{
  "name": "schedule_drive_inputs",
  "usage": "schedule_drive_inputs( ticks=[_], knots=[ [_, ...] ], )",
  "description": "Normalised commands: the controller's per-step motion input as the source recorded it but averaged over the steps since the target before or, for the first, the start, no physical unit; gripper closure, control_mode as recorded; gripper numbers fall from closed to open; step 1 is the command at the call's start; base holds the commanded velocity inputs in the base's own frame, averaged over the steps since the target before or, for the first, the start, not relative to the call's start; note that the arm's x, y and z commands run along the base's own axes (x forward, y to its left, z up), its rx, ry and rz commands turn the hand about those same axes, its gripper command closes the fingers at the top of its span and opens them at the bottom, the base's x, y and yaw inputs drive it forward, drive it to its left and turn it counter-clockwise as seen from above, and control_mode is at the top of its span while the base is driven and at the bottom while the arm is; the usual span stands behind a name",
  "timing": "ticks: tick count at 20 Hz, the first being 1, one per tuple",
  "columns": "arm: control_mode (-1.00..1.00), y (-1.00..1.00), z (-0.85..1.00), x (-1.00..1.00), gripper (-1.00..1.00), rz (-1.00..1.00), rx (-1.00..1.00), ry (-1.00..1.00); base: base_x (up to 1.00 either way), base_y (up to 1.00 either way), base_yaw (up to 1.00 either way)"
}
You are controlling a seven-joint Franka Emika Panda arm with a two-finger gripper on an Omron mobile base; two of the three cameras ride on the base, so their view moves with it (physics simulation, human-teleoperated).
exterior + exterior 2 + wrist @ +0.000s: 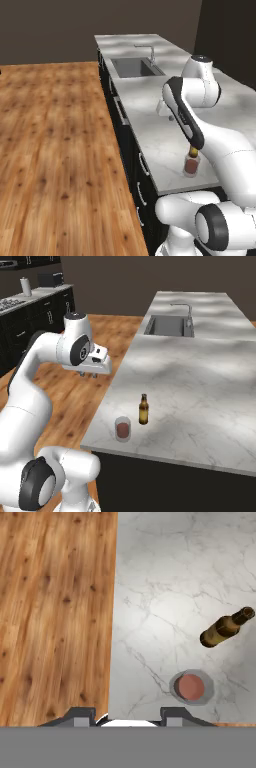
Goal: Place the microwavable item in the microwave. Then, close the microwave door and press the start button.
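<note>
Left base view: microwavable item near surface front edge, in full view, clear of arm.
Right base view: gripper hangs off surface edge over floor; item at about 5 o'clock, below, just beside bottle.
Hand view: item at 2 o'clock of gripper; upright, axis vertical. Jaws part-open, empty.

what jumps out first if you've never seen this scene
The big white arm rears up beside a marble counter. Near the counter's front edge stand a small reddish-brown cup and a brown bottle, close together but apart. A sink lies farther back.
</note>
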Motion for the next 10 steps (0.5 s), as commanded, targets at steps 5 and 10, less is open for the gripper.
schedule_drive_inputs(
  ticks=[5, 10],
  knots=[
    [-1.0, 0.1, -0.22, -0.08, -1.0, 0.0, -0.03, 0.03, 0.0, 0.0, 0.0],
    [-1.0, 0.16, -0.97, 0.0, -1.0, 0.0, -0.15, 0.15, 0.0, 0.0, 0.0]
  ],
)
